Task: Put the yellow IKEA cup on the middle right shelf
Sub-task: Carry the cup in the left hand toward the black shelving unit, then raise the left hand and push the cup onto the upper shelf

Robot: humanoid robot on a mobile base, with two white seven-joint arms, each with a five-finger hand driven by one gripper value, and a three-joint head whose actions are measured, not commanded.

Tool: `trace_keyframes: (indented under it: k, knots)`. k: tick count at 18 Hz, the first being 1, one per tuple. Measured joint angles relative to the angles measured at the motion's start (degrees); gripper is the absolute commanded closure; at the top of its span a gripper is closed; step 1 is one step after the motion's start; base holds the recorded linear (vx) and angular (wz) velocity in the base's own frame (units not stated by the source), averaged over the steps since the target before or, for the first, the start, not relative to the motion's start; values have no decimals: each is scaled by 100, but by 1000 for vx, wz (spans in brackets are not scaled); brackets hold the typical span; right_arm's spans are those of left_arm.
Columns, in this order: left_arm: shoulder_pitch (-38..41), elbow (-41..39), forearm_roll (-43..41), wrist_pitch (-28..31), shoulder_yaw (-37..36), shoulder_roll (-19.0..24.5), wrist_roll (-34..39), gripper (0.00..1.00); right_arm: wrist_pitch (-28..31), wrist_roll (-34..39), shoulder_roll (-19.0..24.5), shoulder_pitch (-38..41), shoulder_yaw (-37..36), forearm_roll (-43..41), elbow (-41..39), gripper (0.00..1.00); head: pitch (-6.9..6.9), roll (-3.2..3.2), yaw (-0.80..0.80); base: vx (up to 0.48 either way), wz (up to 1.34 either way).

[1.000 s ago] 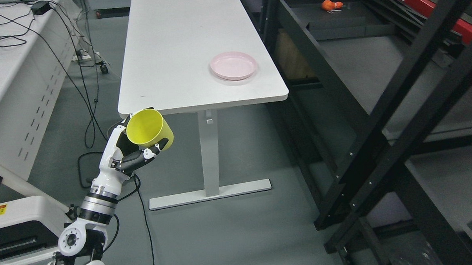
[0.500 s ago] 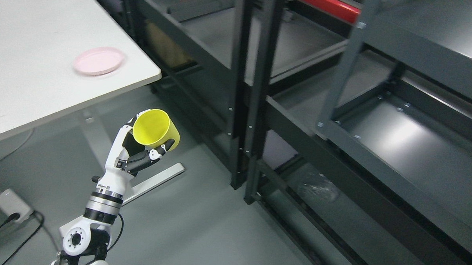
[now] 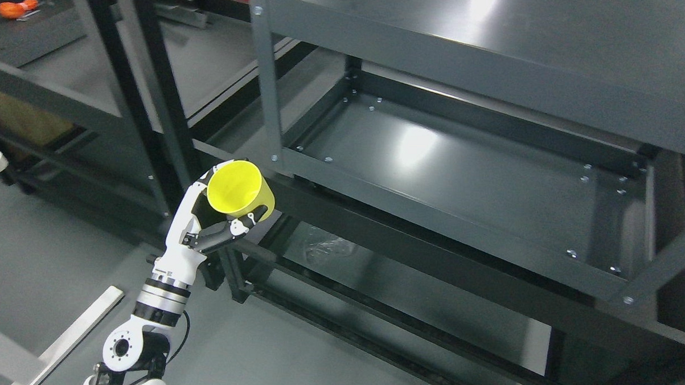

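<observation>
Yellow cup (image 3: 240,188), tilted with its mouth toward the camera, gripped by the left hand (image 3: 207,225), whose fingers (image 3: 233,229) curl around its wall. The cup hangs in the air just off the front left corner of the middle shelf (image 3: 462,179), beside the upright post (image 3: 265,81), not yet over the tray. Step in hand: carry toward the shelf. The next move likely calls for lifting the cup over the front lip, past the post, righting it, then setting it down. Right hand not visible.
</observation>
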Motion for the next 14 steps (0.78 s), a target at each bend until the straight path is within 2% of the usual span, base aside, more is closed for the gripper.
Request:
trace_keyframes:
  k: [7, 14]
  knots:
    - [1, -193, 45, -519, -746, 0, -31, 97, 0, -26, 0, -4, 0, 0, 0, 1, -3, 0, 0, 58, -325]
    - [-254, -659, 73, -1364, -2121, 0, -46, 97, 0, 2, 0, -5, 0, 0, -1, 1, -3, 0, 0, 94, -146]
